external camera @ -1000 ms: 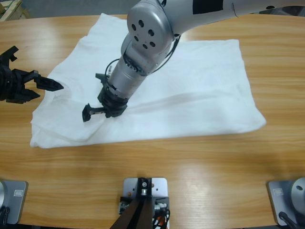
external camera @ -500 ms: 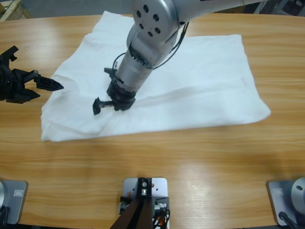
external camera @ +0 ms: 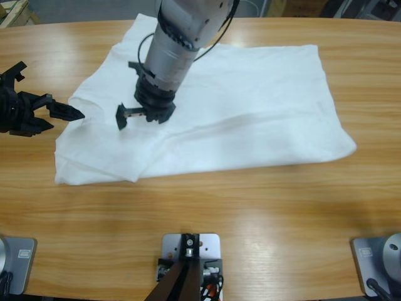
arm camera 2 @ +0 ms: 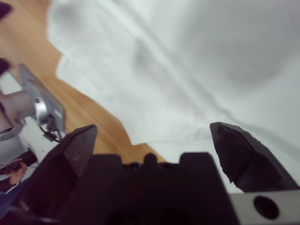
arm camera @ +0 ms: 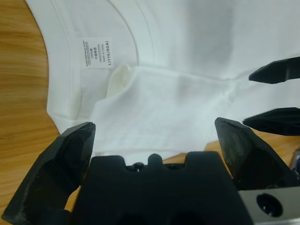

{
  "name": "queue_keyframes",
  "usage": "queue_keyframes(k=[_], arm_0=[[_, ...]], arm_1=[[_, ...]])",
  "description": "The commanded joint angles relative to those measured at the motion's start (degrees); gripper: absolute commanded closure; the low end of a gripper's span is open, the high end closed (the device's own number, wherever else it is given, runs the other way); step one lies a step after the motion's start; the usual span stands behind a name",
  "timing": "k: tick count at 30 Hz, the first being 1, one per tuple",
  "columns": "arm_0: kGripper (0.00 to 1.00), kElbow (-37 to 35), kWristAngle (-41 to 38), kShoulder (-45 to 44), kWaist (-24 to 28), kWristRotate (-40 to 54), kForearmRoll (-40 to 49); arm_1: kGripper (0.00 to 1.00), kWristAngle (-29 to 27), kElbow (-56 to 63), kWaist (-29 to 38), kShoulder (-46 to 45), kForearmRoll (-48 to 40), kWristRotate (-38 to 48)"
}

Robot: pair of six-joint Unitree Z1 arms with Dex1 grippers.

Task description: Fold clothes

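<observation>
The clothes are one white T-shirt (external camera: 250, 106) spread flat across the wooden table, its collar notch toward the left. My right gripper (external camera: 127, 92) reaches down from the top over the shirt's left part, open, with only white cloth (arm camera 2: 211, 61) under its jaws. My left gripper (external camera: 57, 111) lies at the table's left edge, open, pointing at the collar, a fingertip over the cloth's edge. In the left wrist view the collar and its size label (arm camera: 96, 52) lie ahead of the left gripper (arm camera: 154, 133). The right gripper (arm camera: 274, 96) shows at that view's right edge.
Bare wood (external camera: 250, 213) runs along the table's front, below the shirt's hem. A loose fold (external camera: 125, 166) lies along the shirt's lower left corner. A silver arm part (arm camera 2: 33, 105) shows at the left of the right wrist view, beyond the shirt's edge.
The right arm has drawn back toward the table's far side and up, nearer the collar. The shirt slid right, and its lower left corner now lies folded. The left gripper stayed put.
</observation>
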Motion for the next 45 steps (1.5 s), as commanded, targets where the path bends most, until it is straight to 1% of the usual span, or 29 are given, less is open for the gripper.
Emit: queue_keyframes(k=[1, 4, 8, 11, 14, 18, 22, 25, 28, 30, 32, 33, 35, 38, 43, 45], arm_0=[[0.009, -0.1, -1.0, 1.9, 0.3, 0.7, 0.7], [0.009, -0.1, -1.0, 1.9, 0.3, 0.7, 0.7], [0.009, -0.1, -1.0, 2.0, 0.3, 0.7, 0.7], [0.009, -0.1, -1.0, 2.1, 0.3, 0.7, 0.7], [0.009, -0.1, -1.0, 2.2, 0.3, 0.7, 0.7], [0.009, -0.1, -1.0, 2.2, 0.3, 0.8, 0.7], [0.007, -0.1, -1.0, 1.5, 0.3, 0.8, 0.7], [0.004, 0.2, -0.9, 0.1, 0.5, 1.0, 0.6], [0.009, 0.0, -0.9, -0.6, 1.8, 1.6, 0.6], [0.009, -0.3, -1.1, -1.3, 3.6, 2.1, 0.8], [0.009, -1.1, -1.2, -1.3, 4.7, 2.4, 1.8], [0.009, -1.2, -1.3, -1.2, 5.1, 2.4, 1.8], [0.009, -1.7, -2.6, 0.0, 5.7, 2.3, 2.7], [0.009, -2.5, -5.2, 0.6, 5.8, 2.1, 4.1], [0.013, -0.1, -9.5, -2.9, 4.9, 0.8, 4.4], [0.018, 0.7, -10.3, -4.2, 3.5, -0.3, 4.4]], arm_1=[[0.0, -4.7, 6.0, -0.4, 0.3, -1.4, 0.3], [0.0, -4.9, 13.0, -0.4, -2.9, -6.9, 2.3], [0.0, -4.9, 19.5, -0.4, -5.8, -12.3, 4.5], [0.0, -5.6, 20.4, -0.4, -6.9, -12.8, 5.0], [0.0, -6.5, 17.9, -0.4, -7.5, -10.4, 5.1], [0.0, -9.0, 11.3, -1.2, -7.6, -4.4, 3.4], [0.0, -10.8, 5.0, -6.4, -11.2, 1.9, 1.2], [0.0, -11.5, 6.6, -10.4, -17.4, 3.6, 0.0], [0.0, -12.0, 15.1, -13.1, -25.1, 1.1, 0.4], [0.0, -11.5, 25.9, -15.3, -32.1, -4.6, 1.9], [0.0, -9.6, 36.4, -18.1, -38.1, -10.8, 3.6], [0.0, -7.7, 40.8, -19.7, -40.4, -13.3, 4.1], [0.0, -5.8, 46.7, -21.5, -44.0, -15.4, 4.6], [0.0, -3.9, 54.2, -22.4, -48.3, -17.4, 6.3], [0.002, -1.2, 73.4, -23.1, -57.8, -31.7, 16.3], [0.004, -0.6, 78.4, -23.5, -59.1, -34.7, 18.5]])
